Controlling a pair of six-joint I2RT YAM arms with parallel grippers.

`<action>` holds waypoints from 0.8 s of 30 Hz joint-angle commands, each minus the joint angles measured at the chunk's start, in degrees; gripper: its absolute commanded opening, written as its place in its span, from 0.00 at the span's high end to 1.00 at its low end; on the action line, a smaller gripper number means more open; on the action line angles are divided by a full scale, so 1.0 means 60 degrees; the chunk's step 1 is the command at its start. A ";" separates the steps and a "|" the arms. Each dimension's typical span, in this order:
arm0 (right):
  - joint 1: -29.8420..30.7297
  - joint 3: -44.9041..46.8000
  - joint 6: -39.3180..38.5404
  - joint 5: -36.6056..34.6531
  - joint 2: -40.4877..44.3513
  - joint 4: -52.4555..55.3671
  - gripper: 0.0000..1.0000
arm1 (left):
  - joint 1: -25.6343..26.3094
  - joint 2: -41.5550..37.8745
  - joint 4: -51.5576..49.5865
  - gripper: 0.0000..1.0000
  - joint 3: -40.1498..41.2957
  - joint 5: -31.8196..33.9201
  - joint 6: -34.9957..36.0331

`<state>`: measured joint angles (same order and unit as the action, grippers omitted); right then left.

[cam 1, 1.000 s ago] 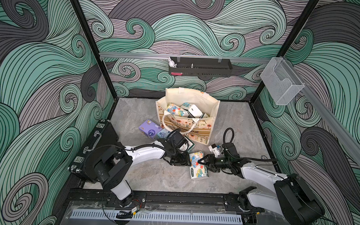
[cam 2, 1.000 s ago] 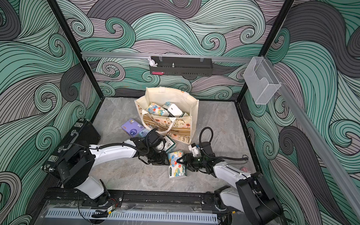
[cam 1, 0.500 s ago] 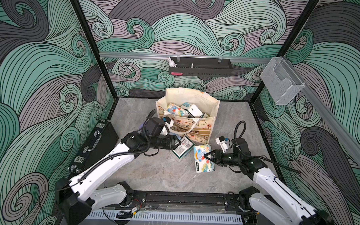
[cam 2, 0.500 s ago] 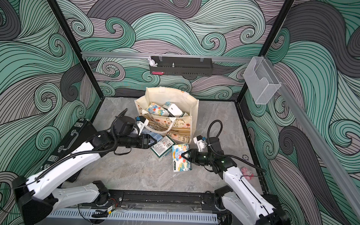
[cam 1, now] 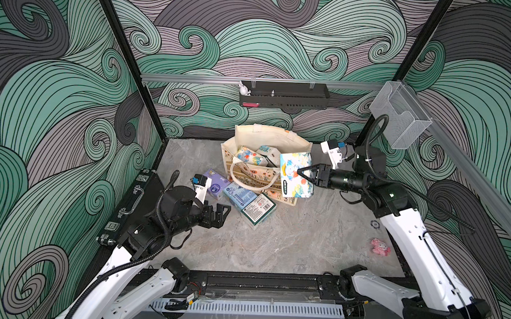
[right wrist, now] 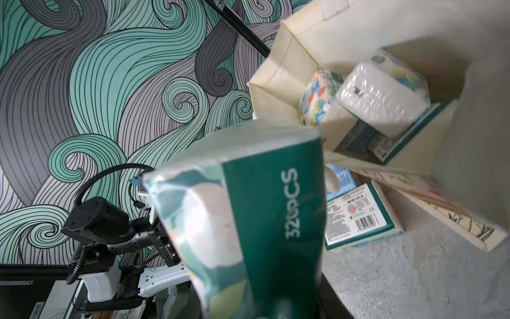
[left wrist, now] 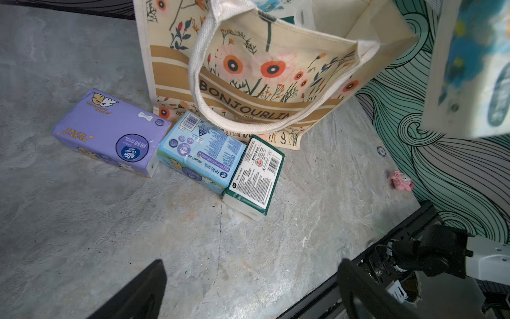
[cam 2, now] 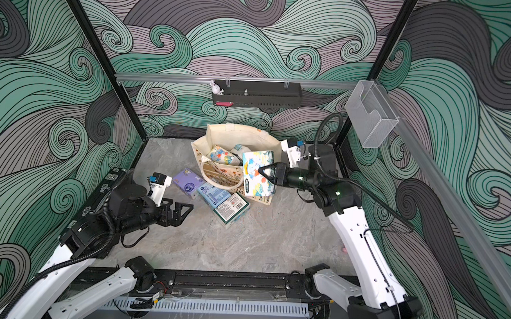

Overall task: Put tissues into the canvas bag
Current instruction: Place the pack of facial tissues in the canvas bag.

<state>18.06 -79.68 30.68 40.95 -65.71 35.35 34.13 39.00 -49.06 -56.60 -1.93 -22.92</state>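
Note:
The cream canvas bag (cam 1: pixel 290 141) (cam 2: pixel 220 132) (left wrist: pixel 176 63) stands open at the back of the floor, with tissue packs (cam 1: pixel 248 157) (right wrist: pixel 383 96) inside. My right gripper (cam 1: pixel 302 175) (cam 2: pixel 262 172) is shut on a white cartoon-elephant tissue pack (cam 1: pixel 291 179) (cam 2: pixel 256 180) (right wrist: pixel 248 215), held in the air by the bag's right front corner. Purple (cam 1: pixel 217 185) (left wrist: pixel 110 135), light blue (cam 1: pixel 236 194) (left wrist: pixel 201 157) and green-white (cam 1: pixel 258 208) (left wrist: pixel 256 171) packs lie on the floor before the bag. My left gripper (cam 1: pixel 221 213) (cam 2: pixel 185 211) (left wrist: pixel 248 265) hangs open and holds nothing, left of the green-white pack.
A black hard case (cam 1: pixel 136 200) lies along the left wall behind my left arm. A small pink plush toy (cam 1: pixel 380 247) (left wrist: pixel 400 179) sits near the right wall. On the back wall hangs a black shelf (cam 1: pixel 283 94), and on the right wall a clear holder (cam 1: pixel 399 115).
My left gripper left the side of the elephant pack, opened wide and drew back to the left. My right gripper lifted the elephant pack up toward the bag's mouth.

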 commanded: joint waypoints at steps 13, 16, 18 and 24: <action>0.0157 -0.6225 -0.0126 -0.0284 -0.5435 0.0162 0.63 | -0.0078 -0.0822 0.0324 0.01 0.0906 0.0115 0.0486; 0.0598 -0.8254 -0.1104 -0.0961 -0.6846 0.1468 0.61 | -0.0078 -0.0724 0.0308 0.01 0.0904 0.0030 0.0502; 0.0910 -0.9851 -0.1488 -0.1484 -0.7887 0.2441 0.60 | -0.0076 -0.0711 0.0358 0.01 0.0921 -0.0047 0.0509; 0.1807 -1.1836 -0.2252 -0.3338 -0.9406 0.3693 0.61 | -0.0068 -0.0641 0.0368 0.01 0.0937 -0.0202 0.0538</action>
<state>27.00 -147.81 21.50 28.12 -121.67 51.51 34.13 34.79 -47.66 -50.87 -2.20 -20.67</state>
